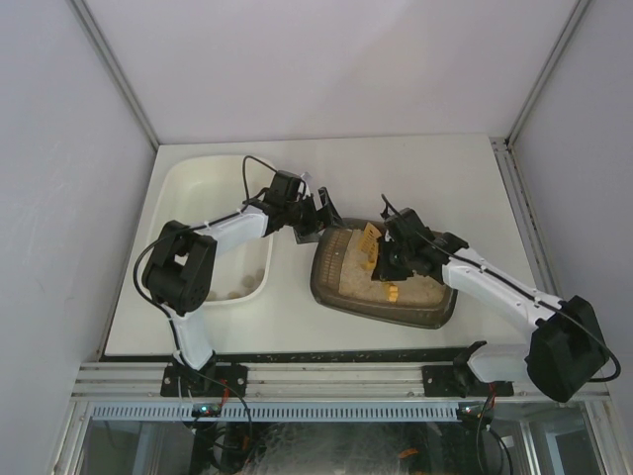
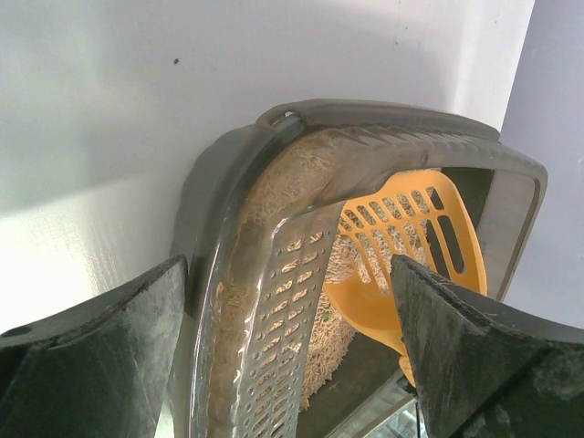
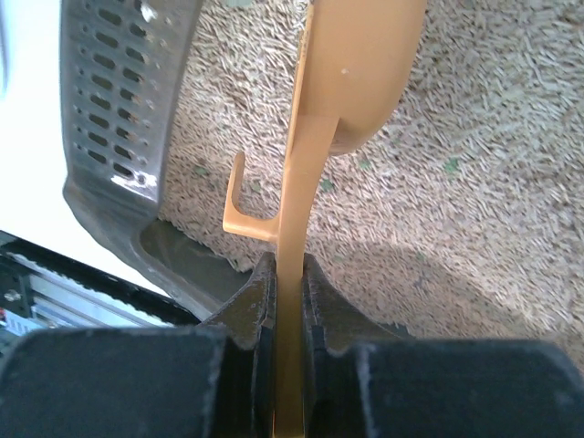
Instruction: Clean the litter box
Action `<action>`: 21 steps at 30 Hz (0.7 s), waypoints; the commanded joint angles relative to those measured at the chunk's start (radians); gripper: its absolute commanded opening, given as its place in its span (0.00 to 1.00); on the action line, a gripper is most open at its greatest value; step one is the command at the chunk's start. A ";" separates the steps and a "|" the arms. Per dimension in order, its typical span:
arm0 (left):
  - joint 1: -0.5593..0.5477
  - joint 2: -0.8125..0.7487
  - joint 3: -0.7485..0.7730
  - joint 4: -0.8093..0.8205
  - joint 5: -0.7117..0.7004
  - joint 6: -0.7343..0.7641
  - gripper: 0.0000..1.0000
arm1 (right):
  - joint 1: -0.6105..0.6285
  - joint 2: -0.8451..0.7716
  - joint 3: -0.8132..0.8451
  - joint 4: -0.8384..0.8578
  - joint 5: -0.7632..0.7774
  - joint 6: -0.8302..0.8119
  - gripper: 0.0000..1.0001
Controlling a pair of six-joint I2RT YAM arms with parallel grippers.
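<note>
I have the litter box (image 1: 415,315) on the white surface (image 1: 445,178), just right of the white tub (image 1: 198,178) and set at a slant to it. Pale litter (image 3: 474,182) covers its floor.

My right pincer (image 3: 290,292) is clamped narrow on the flat handle of an orange scoop (image 3: 306,164), inside the box above the litter. From the left wrist I see the scoop's slotted blade (image 2: 401,237) held up over the litter.

My left pincer (image 2: 292,356) is spread wide at the box's far-left corner, with the rounded grey rim (image 2: 274,128) and a slotted grey panel (image 2: 292,301) between its fingers (image 2: 91,365). I cannot tell whether either finger touches the plastic.

A few small pale lumps (image 1: 237,289) lie in the near end of the tub.
</note>
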 commanded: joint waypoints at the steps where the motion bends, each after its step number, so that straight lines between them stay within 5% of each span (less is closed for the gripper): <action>1: -0.022 -0.052 -0.001 0.026 0.065 0.003 0.94 | -0.020 0.037 -0.011 0.145 -0.086 0.046 0.00; 12: -0.022 -0.049 -0.001 0.025 0.073 0.002 0.95 | -0.029 0.112 -0.080 0.245 -0.188 0.096 0.00; 21: -0.022 -0.048 -0.003 0.025 0.076 0.002 0.94 | -0.112 0.158 -0.307 0.722 -0.411 0.304 0.00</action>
